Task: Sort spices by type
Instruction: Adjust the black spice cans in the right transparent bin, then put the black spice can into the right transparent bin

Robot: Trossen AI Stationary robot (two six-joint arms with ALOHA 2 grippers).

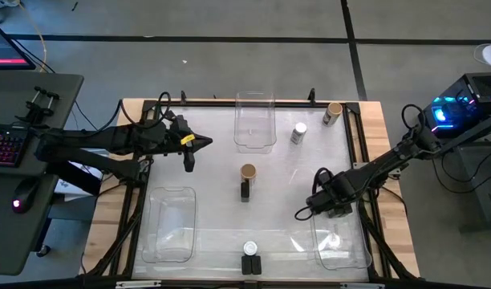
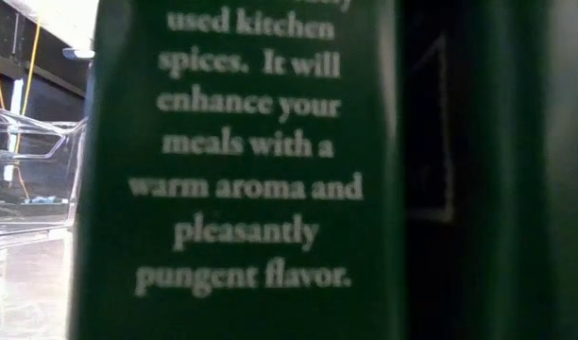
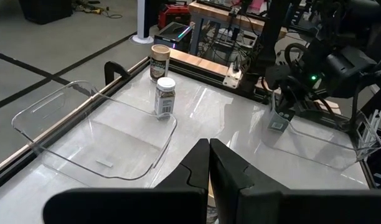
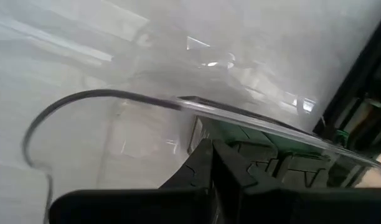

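Spices stand about the table: a tan-lidded jar (image 1: 334, 112) and a white-lidded jar (image 1: 298, 132) at the far right, and a tan-lidded jar (image 1: 248, 172) with a black box (image 1: 245, 191) at the centre. A white-lidded jar (image 1: 249, 249) and black boxes (image 1: 251, 265) stand at the near edge. My left gripper (image 1: 205, 142) hovers shut over the table's left half. My right gripper (image 1: 332, 210) points down, shut, over the far end of the near-right bin (image 1: 354, 255), where a dark box (image 4: 253, 146) shows behind the rim. My right gripper's shut fingers (image 4: 203, 158) stand just over the near-right bin's far rim (image 4: 116, 96) and the dark box (image 3: 276, 122) inside it. Whether they touch the box or the rim I cannot tell.
A clear bin (image 1: 255, 103) lies at the far centre and another (image 1: 167, 249) at the near left. A dark green box with white print (image 2: 242, 170) stands right before the low camera and blocks most of that view. Black frame rails (image 1: 229, 102) edge the table.
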